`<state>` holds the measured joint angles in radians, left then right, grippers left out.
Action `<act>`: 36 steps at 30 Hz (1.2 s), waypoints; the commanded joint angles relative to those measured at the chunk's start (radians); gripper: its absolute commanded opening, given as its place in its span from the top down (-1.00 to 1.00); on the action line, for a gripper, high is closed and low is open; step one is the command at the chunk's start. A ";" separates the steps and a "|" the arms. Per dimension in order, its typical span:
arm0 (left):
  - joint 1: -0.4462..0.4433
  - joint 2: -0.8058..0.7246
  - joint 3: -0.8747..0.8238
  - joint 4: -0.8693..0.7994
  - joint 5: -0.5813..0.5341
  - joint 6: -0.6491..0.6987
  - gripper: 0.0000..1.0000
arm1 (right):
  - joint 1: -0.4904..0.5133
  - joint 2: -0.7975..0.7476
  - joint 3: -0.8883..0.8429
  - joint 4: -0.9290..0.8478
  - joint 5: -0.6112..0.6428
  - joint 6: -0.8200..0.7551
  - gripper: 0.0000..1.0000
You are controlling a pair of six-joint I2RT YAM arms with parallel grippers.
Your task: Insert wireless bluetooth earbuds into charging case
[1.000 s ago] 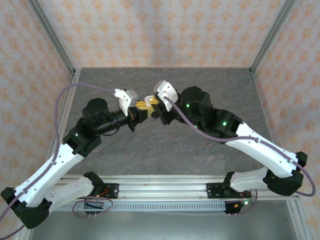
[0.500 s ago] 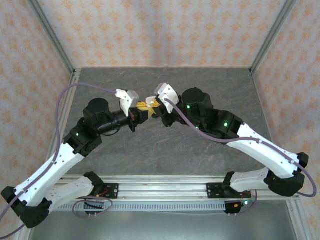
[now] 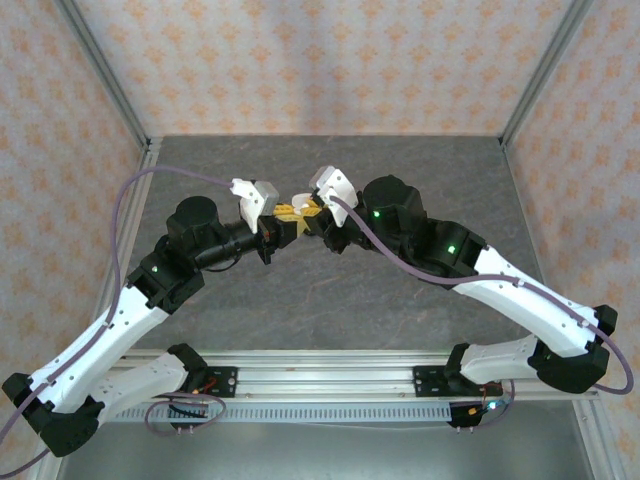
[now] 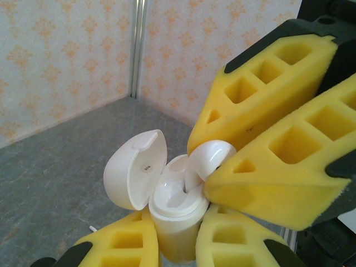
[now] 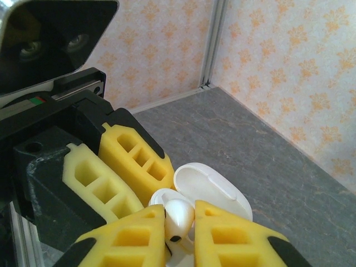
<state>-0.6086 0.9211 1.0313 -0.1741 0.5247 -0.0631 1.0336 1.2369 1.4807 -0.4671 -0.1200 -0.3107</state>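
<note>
Both arms rise from their bases and bend inward at the elbows, so the two wrists meet head-on between them. The left gripper [image 3: 281, 222] points right, and its yellow foam fingers [image 4: 119, 245] are closed on the charging case [image 4: 172, 219] from both sides. The right gripper [image 3: 313, 212] points left, nearly tip to tip with it. Its fingers [image 5: 130, 239] are opening around a white earbud [image 5: 179, 216] and angled over the left pair
</note>
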 commanded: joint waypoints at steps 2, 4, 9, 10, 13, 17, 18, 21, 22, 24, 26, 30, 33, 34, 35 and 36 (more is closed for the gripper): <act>0.000 0.009 0.006 0.047 -0.026 -0.007 1.00 | 0.015 -0.013 -0.016 -0.027 -0.027 0.027 0.53; 0.001 0.009 0.004 0.049 -0.026 -0.010 1.00 | 0.015 -0.014 -0.014 -0.023 -0.019 0.034 0.46; 0.001 0.014 0.006 0.054 -0.027 -0.013 1.00 | 0.015 -0.009 0.000 -0.024 0.011 0.052 0.30; 0.001 0.015 0.006 0.056 -0.028 -0.013 1.00 | 0.016 -0.005 0.006 -0.029 0.015 0.055 0.27; 0.001 0.015 0.006 0.056 -0.029 -0.014 1.00 | 0.015 0.004 0.024 -0.043 0.022 0.061 0.19; 0.001 0.012 0.001 0.055 -0.029 -0.013 1.00 | 0.016 0.006 0.038 -0.047 0.029 0.074 0.13; 0.001 0.012 0.001 0.055 -0.028 -0.014 1.00 | 0.015 0.007 0.041 -0.047 0.032 0.077 0.11; 0.001 0.010 -0.002 0.057 -0.028 -0.015 1.00 | 0.015 0.010 0.053 -0.050 0.039 0.089 0.06; 0.001 0.010 -0.002 0.057 -0.027 -0.017 1.00 | 0.014 0.011 0.058 -0.053 0.042 0.093 0.04; 0.001 0.010 -0.003 0.059 -0.028 -0.017 1.00 | 0.016 0.018 0.073 -0.062 0.062 0.105 0.02; 0.001 0.011 -0.005 0.059 -0.028 -0.019 1.00 | 0.016 0.023 0.088 -0.076 0.066 0.109 0.00; 0.001 0.012 -0.008 0.059 -0.029 -0.021 1.00 | 0.015 0.031 0.112 -0.088 0.069 0.130 -0.03; 0.000 0.012 -0.008 0.059 -0.029 -0.021 1.00 | 0.016 0.034 0.129 -0.094 0.073 0.145 -0.05; 0.001 0.012 -0.008 0.060 -0.029 -0.021 1.00 | 0.015 0.035 0.134 -0.097 0.075 0.147 -0.05; 0.001 0.012 -0.009 0.060 -0.029 -0.023 1.00 | 0.016 0.036 0.141 -0.100 0.077 0.152 -0.05; 0.001 0.012 -0.010 0.059 -0.030 -0.022 1.00 | 0.016 0.039 0.146 -0.103 0.077 0.156 -0.05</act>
<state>-0.6086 0.9321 1.0256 -0.1596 0.5121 -0.0792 1.0428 1.2728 1.5814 -0.5484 -0.0555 -0.1833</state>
